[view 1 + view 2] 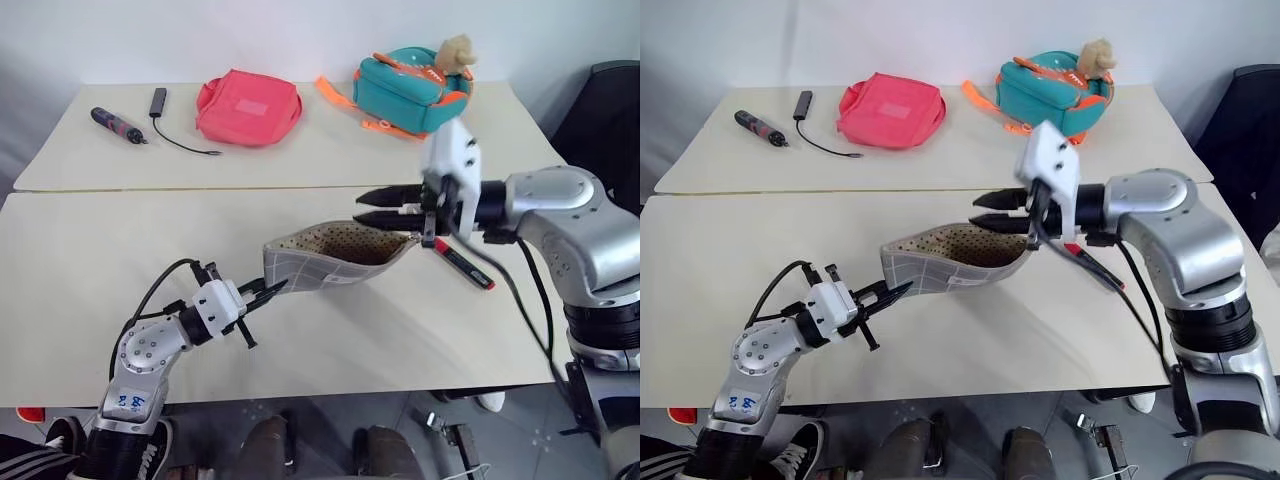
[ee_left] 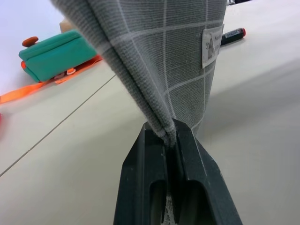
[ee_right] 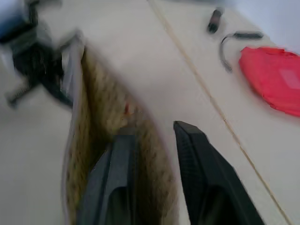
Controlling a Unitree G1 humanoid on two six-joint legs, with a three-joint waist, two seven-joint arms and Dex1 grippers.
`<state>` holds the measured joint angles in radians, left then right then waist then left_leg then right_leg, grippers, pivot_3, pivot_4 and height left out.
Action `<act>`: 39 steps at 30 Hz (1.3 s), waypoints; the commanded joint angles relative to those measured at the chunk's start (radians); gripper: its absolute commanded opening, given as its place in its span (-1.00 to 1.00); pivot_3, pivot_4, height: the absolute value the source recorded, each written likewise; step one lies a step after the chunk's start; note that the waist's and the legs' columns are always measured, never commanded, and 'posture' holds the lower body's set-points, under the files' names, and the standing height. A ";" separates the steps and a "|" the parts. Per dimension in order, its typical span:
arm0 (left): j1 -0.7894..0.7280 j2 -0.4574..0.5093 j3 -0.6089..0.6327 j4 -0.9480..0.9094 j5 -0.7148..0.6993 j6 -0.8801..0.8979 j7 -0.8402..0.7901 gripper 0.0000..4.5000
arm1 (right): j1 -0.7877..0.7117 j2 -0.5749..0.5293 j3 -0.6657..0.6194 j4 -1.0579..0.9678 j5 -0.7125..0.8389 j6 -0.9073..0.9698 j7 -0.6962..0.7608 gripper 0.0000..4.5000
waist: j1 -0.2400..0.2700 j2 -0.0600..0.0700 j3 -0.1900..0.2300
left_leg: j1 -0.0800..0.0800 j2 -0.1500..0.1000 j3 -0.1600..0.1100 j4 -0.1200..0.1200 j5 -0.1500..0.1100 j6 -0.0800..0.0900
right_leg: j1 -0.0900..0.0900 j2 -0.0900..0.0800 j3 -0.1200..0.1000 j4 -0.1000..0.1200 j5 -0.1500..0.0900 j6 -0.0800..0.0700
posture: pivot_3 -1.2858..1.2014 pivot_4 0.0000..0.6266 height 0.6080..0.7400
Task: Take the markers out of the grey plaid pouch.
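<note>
Left eye view: grey plaid pouch (image 1: 330, 258) held off the near table (image 1: 90, 290), long axis running from 8 o'clock up to 2 o'clock, dotted lining facing up at the open mouth. Left gripper (image 1: 262, 294) clamped on the pouch's low corner. Right gripper (image 1: 366, 210) at the mouth end, pointing toward 9 o'clock, two black fingers apart with a narrow gap, nothing seen between them. Red marker (image 1: 462, 263) lying on the table at 4 o'clock from the pouch mouth, already outside. Pink-red pouch (image 1: 249, 106) and teal backpack (image 1: 412, 88) on the far table, well apart.

Right eye view: same layout; right gripper's tips just above the mouth rim, pouch interior lying at 7 o'clock from them. Right arm plainly the nearer one to the opening.

Left wrist view: both fingers (image 2: 140, 178) pressed together on the folded grey fabric; white label (image 2: 212, 43) visible on the pouch face.

Right wrist view: one finger (image 3: 119, 173) over the dotted lining, the other just outside the pouch wall. Small red fleck (image 3: 126, 108) deeper inside; whether a marker, cannot tell. Judged: next reach must follow the pouch's long axis inward.
</note>
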<state>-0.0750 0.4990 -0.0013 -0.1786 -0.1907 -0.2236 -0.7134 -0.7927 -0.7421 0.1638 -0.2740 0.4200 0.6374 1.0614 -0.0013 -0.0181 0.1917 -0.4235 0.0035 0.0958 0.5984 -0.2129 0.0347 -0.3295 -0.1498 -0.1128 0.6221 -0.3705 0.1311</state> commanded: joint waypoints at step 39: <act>-0.006 -0.027 -0.032 -0.015 -0.020 0.019 -0.043 -1.00 | -0.048 0.176 0.389 0.306 -0.691 -0.445 0.030 -0.41 | -0.007 0.000 0.000 | 0.001 0.001 0.000 0.004 0.000 -0.001 | 0.001 0.001 0.000 0.004 0.000 0.000 | 0.03 -0.52 1.00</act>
<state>-0.0792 0.4797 -0.0306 -0.1499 -0.1973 -0.1899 -0.7598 -0.8562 -0.5756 0.5357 0.0112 -0.2479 0.2052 1.0929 -0.0081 -0.0180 0.1917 -0.4222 0.0040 0.0957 0.6024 -0.2124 0.0333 -0.3290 -0.1489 -0.1125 0.6265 -0.3706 0.1311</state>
